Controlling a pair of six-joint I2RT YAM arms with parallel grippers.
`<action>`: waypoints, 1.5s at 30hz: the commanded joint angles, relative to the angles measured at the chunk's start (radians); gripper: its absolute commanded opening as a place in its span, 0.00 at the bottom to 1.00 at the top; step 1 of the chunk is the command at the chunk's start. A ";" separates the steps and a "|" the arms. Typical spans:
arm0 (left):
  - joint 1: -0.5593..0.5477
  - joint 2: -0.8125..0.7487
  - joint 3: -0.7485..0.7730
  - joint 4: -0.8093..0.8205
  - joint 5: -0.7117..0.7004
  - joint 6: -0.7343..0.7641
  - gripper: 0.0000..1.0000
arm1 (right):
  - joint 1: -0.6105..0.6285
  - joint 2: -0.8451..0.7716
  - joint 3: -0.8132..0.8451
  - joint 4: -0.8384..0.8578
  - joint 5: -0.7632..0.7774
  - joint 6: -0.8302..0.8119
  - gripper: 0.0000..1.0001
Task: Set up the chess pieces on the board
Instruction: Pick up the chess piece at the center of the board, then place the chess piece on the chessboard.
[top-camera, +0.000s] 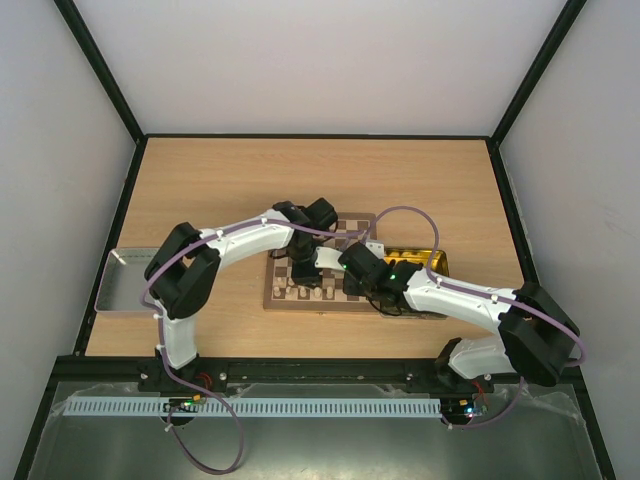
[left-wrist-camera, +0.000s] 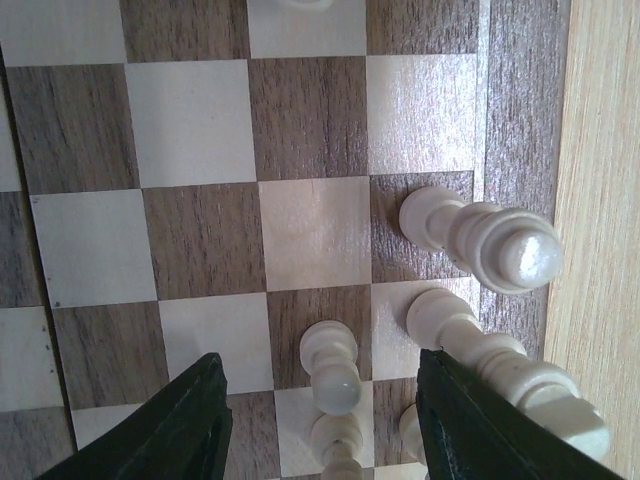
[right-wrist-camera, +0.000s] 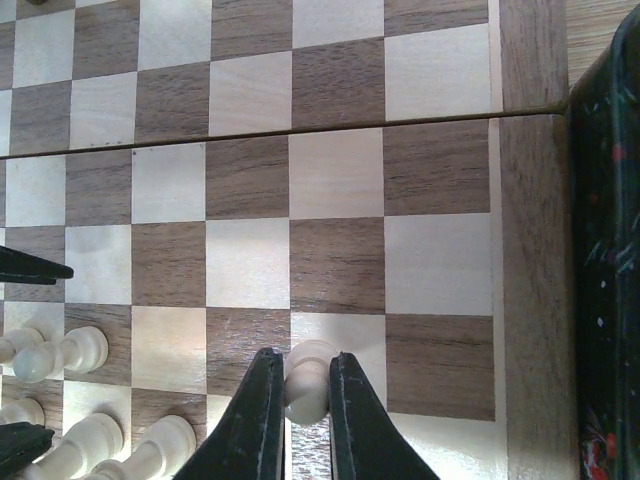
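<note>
The board (top-camera: 352, 225) lies mid-table, mostly under both wrists. My left gripper (left-wrist-camera: 322, 400) is open just above it, its fingers either side of a cream pawn (left-wrist-camera: 333, 372) without touching it. Taller cream pieces (left-wrist-camera: 490, 245) stand at the board's edge to the right of it. My right gripper (right-wrist-camera: 305, 395) is shut on a cream pawn (right-wrist-camera: 308, 380), which stands on or just above a cream square near the board's right border. More cream pieces (right-wrist-camera: 60, 352) stand at the lower left of the right wrist view. No dark pieces can be made out.
A gold tray (top-camera: 432, 262) sits against the board's right side, partly under my right arm; its dark inner wall (right-wrist-camera: 605, 260) shows in the right wrist view. A grey metal tray (top-camera: 120, 280) lies at the table's left edge.
</note>
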 joint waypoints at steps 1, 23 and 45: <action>-0.001 -0.040 0.007 -0.006 -0.005 -0.004 0.53 | -0.005 -0.021 0.020 -0.009 0.022 0.008 0.02; 0.046 -0.087 0.080 -0.024 -0.035 0.007 0.54 | -0.004 -0.004 0.073 -0.038 0.016 -0.014 0.02; 0.298 -0.190 0.003 0.059 0.150 -0.049 0.61 | -0.004 0.079 0.189 -0.053 -0.061 -0.064 0.02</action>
